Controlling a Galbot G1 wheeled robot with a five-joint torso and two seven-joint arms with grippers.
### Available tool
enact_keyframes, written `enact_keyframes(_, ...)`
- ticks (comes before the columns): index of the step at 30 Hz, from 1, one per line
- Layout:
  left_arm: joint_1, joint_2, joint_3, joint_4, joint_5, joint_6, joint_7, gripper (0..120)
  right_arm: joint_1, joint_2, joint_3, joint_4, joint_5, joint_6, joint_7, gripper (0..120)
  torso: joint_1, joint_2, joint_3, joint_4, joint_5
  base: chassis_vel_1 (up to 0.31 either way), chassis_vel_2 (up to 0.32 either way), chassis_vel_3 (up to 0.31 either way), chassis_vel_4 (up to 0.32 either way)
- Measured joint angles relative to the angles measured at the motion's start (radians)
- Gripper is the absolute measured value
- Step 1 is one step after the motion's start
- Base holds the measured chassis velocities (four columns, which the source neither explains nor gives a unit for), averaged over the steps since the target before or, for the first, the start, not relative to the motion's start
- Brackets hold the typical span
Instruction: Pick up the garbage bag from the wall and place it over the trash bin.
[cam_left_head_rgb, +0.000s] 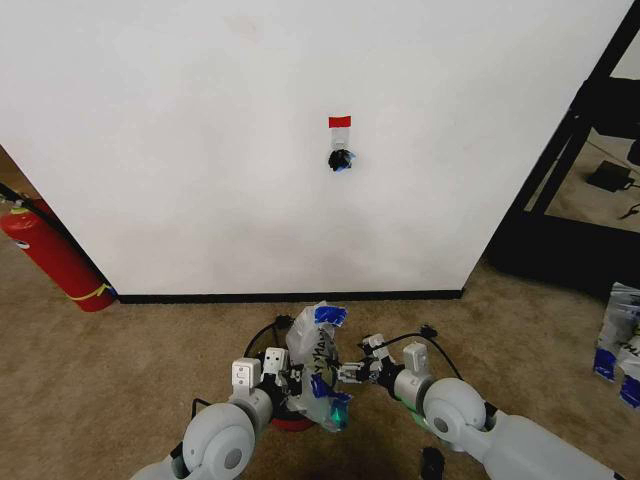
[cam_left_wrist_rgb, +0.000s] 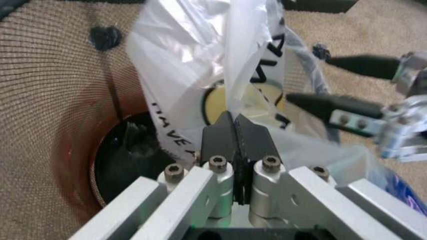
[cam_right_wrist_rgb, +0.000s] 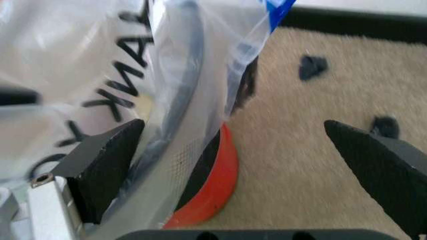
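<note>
We see left gripper (cam_left_wrist_rgb: 233, 125) pinching the bag (cam_left_head_rgb: 318, 365); right gripper (cam_right_wrist_rgb: 253, 150) spread beside it. Bag hides most of the bin (cam_right_wrist_rgb: 210, 185).

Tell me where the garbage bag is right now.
In the head view the garbage bag hangs over the trash bin, pinched by the left hand, right hand beside it.

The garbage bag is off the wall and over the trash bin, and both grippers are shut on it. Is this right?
Not entirely. The left gripper is shut on the garbage bag over the trash bin, but the right wrist view shows the right gripper open, its fingers wide apart beside the bag.
</note>
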Motion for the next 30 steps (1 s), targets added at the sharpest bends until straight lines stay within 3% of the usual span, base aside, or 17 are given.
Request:
enact_keyframes(12, 0.016, 0.016, -0.023, -0.025, 0.001, 0.0, 0.0, 0, -0.028, 0.003, 0.02, 0.027, 0.002, -0.041, 0.062, 98, 0.0, 0.0, 0.0, -0.0001, 0.0, 0.0, 0.0, 0.0, 0.0)
enact_keyframes(16, 0.022, 0.022, -0.029, -0.033, 0.001, 0.0, 0.001, 0, -0.033, 0.002, 0.023, 0.031, 0.004, -0.039, 0.065, 90, 0.0, 0.0, 0.0, 0.0, 0.0, 0.0, 0.0, 0.0, 0.0)
enact_keyframes(22, 0.034, 0.033, -0.049, -0.043, 0.002, -0.001, 0.002, 0, -0.041, 0.002, 0.029, 0.042, 0.011, -0.035, 0.067, 62, 0.0, 0.0, 0.0, 0.0, 0.0, 0.0, 0.0, 0.0, 0.0)
enact_keyframes(30, 0.04, 0.033, -0.053, -0.047, 0.002, -0.001, 0.002, 0, -0.041, 0.003, 0.029, 0.042, 0.008, -0.036, 0.058, 38, 0.0, 0.0, 0.0, 0.0, 0.0, 0.0, 0.0, 0.0, 0.0)
